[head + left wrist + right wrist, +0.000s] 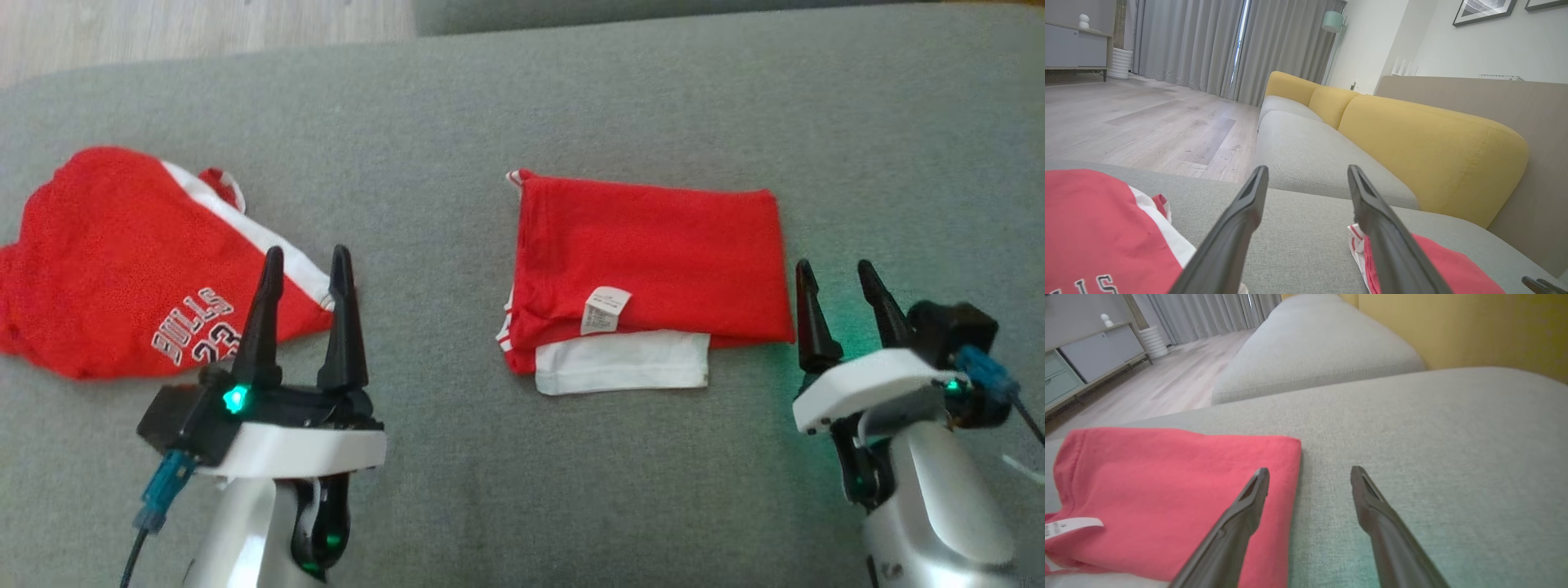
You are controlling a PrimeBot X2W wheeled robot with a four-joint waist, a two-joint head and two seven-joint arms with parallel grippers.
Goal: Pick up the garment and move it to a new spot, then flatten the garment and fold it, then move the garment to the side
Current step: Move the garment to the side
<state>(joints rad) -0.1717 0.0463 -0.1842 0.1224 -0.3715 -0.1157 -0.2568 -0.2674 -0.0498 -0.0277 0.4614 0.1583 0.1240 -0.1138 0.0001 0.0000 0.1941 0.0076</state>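
All folded up

A grey cloth sofa seat [571, 98] holds the folded red-and-white garment [653, 245] in the middle, a red jersey [106, 253] left. The left gripper [306, 253] and right gripper [833, 265] are spread, empty, the right maybe touching it.

Folded garment [653, 253]: red cloth, matt, smooth knit. Its label [606, 310]: white, thin, cloth or paper, cannot tell. Second jersey [106, 253]: red mesh-look cloth, grainy, printed lettering. Grey sofa seat [571, 98]: coarse weave, matt. Both left hand [306, 261] and right hand [837, 273]: dark matt plastic fingers, glossy white plastic shells. Pale floor [1147, 122]: wood planks, low sheen. Yellow backrest [1433, 139]: woven cloth.
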